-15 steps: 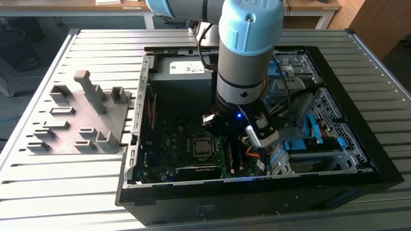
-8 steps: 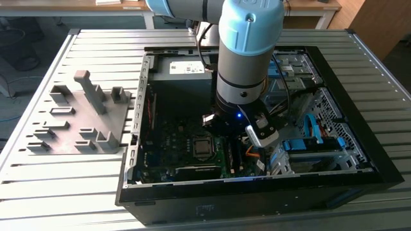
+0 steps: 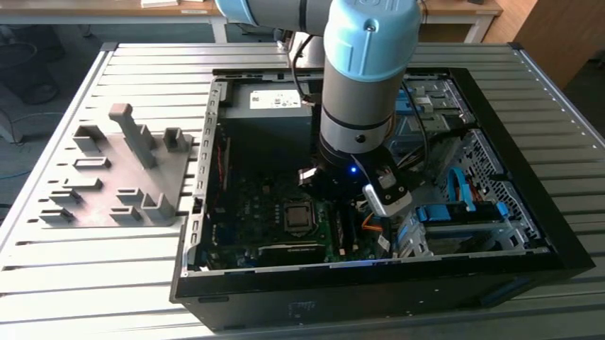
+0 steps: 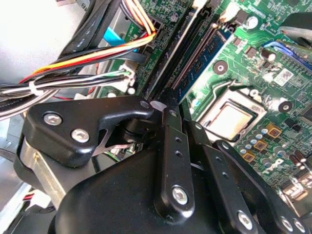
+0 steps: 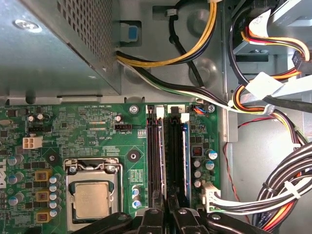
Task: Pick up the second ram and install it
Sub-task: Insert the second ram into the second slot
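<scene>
My gripper hangs low inside the open computer case, right over the memory slots of the green motherboard. Its black fingers come together at the tips, so it is shut; whether a thin board sits between them is hidden. Two long black slots run away from the fingertips. A blue-green ram stick stands seated in the slot beside them, also seen as a ram stick in the second wrist view. I cannot tell whether it is the second ram.
A grey fixture with upright blocks lies on the slatted table at the exterior view's left. The processor socket sits beside the slots. Cable bundles and the power supply box crowd around. Case walls enclose the arm.
</scene>
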`<state>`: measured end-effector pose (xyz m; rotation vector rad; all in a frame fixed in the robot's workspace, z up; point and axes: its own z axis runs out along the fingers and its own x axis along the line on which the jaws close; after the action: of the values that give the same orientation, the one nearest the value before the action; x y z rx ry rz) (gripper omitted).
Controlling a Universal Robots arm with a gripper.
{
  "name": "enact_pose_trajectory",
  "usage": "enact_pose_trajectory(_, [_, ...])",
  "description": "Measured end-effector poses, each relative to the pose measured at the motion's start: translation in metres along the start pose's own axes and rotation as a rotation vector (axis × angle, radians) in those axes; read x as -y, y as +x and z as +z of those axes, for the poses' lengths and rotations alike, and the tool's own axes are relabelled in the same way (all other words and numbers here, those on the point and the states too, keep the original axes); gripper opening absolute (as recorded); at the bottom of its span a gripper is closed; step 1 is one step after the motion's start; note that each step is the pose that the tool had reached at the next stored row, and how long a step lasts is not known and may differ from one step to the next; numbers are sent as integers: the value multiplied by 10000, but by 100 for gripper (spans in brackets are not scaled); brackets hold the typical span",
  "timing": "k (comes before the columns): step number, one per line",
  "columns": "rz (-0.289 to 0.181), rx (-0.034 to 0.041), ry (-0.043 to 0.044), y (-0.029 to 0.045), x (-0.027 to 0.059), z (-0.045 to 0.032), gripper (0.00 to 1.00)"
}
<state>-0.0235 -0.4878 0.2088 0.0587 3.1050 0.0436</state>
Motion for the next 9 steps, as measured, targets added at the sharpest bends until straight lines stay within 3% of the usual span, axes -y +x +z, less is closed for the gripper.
enact_pose_trajectory(9, [-11, -5, 2, -1, 1, 15, 14])
